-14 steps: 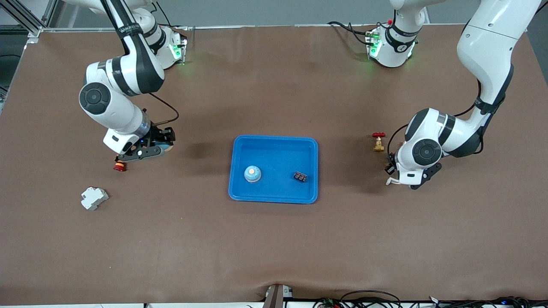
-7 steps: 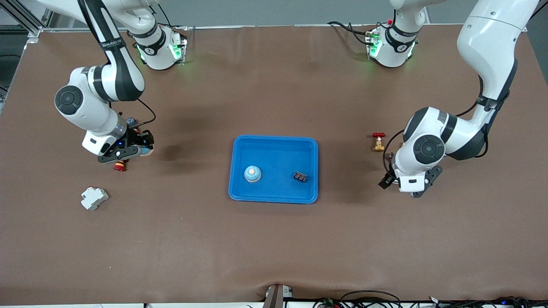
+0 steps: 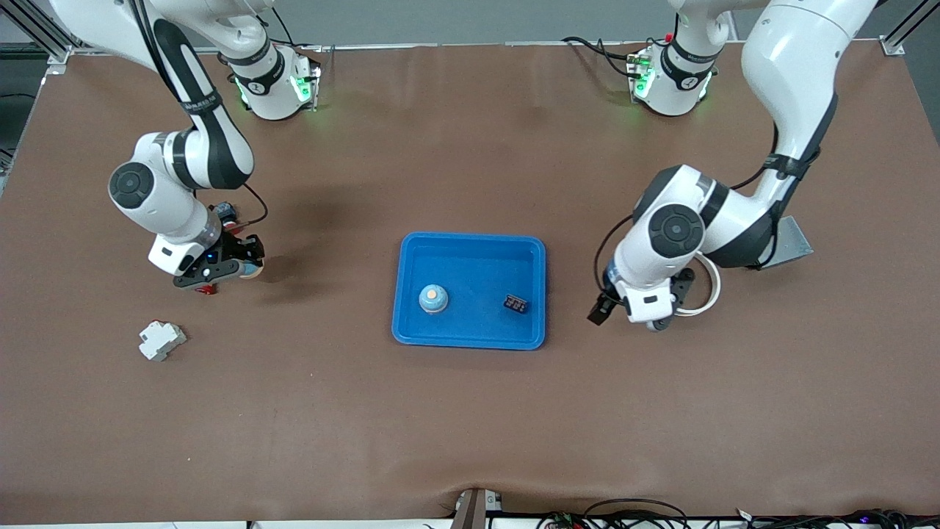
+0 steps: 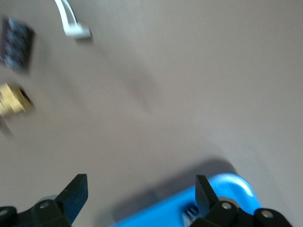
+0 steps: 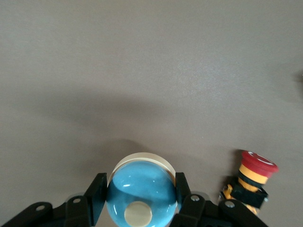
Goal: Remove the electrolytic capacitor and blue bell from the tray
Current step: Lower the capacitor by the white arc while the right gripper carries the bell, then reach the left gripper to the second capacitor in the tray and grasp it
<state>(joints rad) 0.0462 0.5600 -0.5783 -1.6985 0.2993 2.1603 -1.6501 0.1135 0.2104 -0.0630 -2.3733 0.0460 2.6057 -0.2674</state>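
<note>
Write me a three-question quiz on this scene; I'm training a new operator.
1. True or false: the right gripper is shut on a blue dome-shaped bell.
2. What lies in the blue plastic tray? A) a second blue bell and a small black component; B) a red valve; C) a white cable.
3. Fill in: the left gripper, over the table beside the tray, has its fingers ____.

Key: 1 true; 2 A; 3 open.
</note>
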